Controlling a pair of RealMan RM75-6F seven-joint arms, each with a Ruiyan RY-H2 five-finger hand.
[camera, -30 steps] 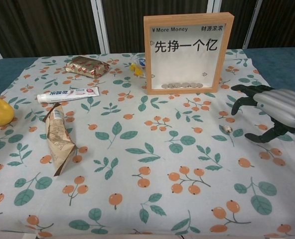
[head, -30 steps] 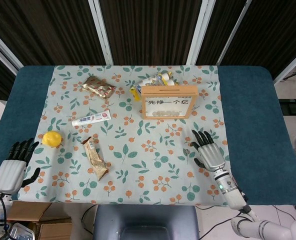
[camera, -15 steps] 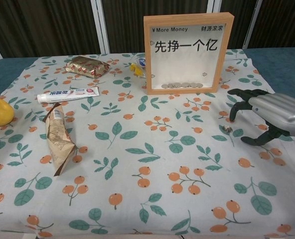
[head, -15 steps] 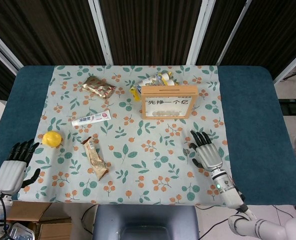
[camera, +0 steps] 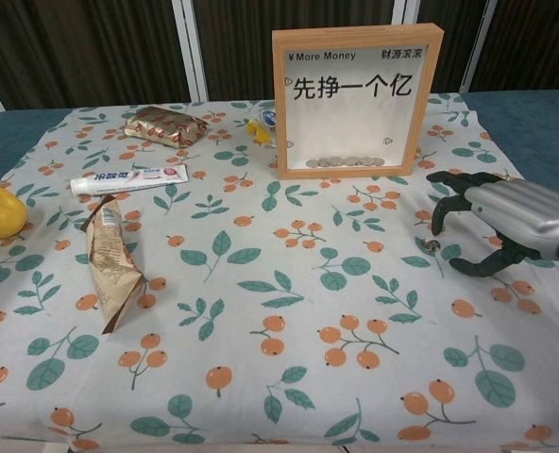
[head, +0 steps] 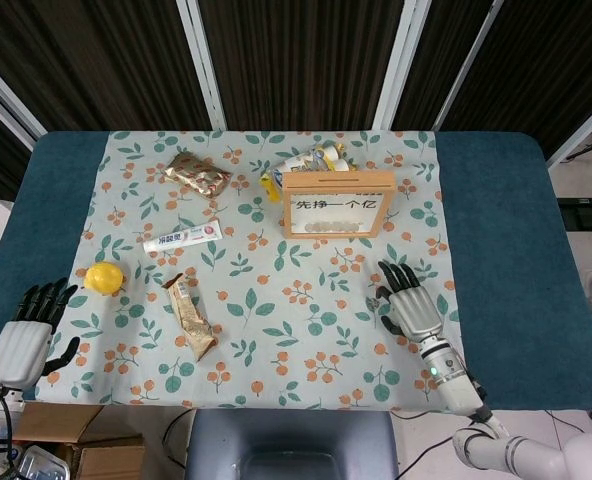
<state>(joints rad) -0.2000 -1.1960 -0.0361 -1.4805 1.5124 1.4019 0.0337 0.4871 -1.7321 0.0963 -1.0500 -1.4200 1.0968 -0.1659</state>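
Chest view: small, round, silvery coin [camera: 431,246] beneath right robot hand [camera: 492,219].

right hand [camera: 492,222] spread over coin [camera: 431,246], frame [camera: 357,101] behind

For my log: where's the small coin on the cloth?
In the chest view the coin lies right of centre, just below the right hand fingertips, in front of the wooden frame.
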